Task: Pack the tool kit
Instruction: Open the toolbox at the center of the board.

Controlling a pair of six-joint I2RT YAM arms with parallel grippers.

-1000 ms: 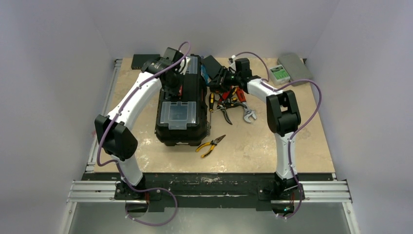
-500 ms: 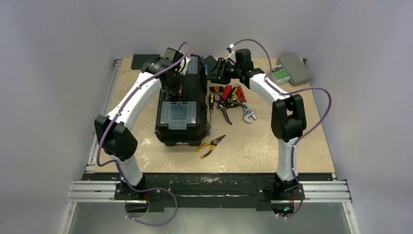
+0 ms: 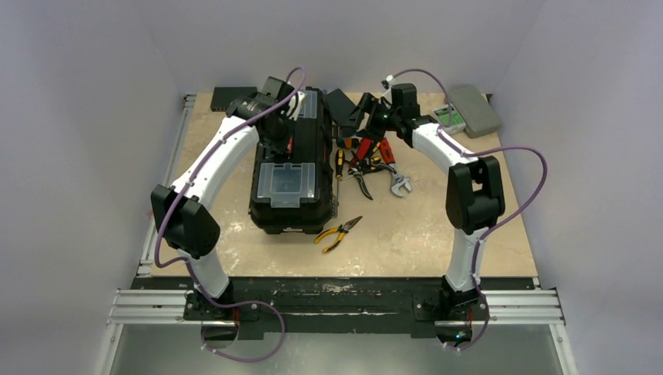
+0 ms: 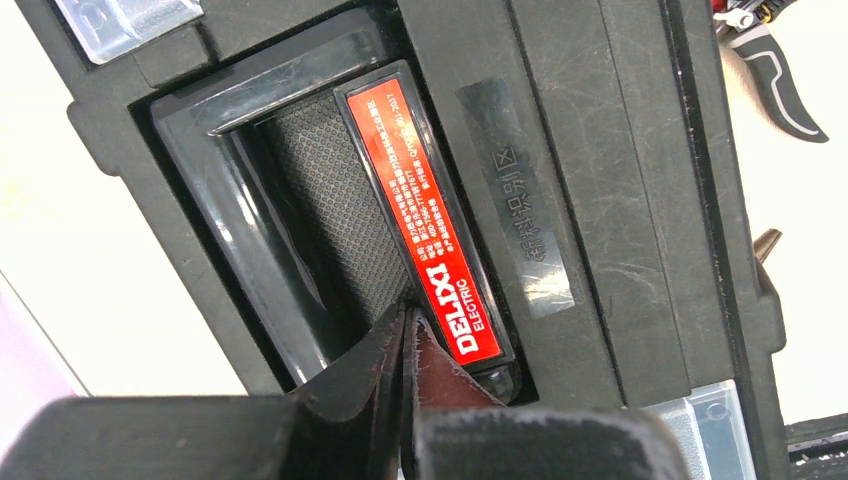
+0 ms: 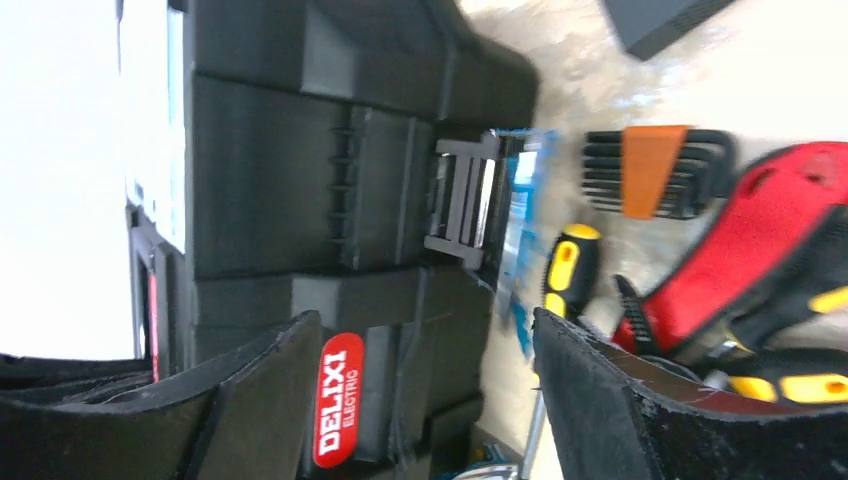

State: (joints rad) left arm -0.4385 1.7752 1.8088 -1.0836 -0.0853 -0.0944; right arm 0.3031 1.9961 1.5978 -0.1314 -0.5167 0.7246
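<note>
The large black plastic toolbox (image 3: 291, 168) lies lid-down at left-centre of the bench (image 3: 438, 234). Red-, yellow- and black-handled hand tools (image 3: 374, 160) are piled just beside its right side. The left gripper (image 4: 402, 345) is fully closed on nothing, its tips at the toolbox's red-labelled handle (image 4: 430, 220). The right gripper (image 5: 422, 335) stands wide and empty above the pile's far end, facing the toolbox's side latch (image 5: 462, 200).

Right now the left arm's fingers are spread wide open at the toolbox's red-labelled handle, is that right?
Not quite. The left arm's fingers are shut tight together, not spread wide open, at the toolbox's red-labelled handle. The left wrist view shows it.
</note>
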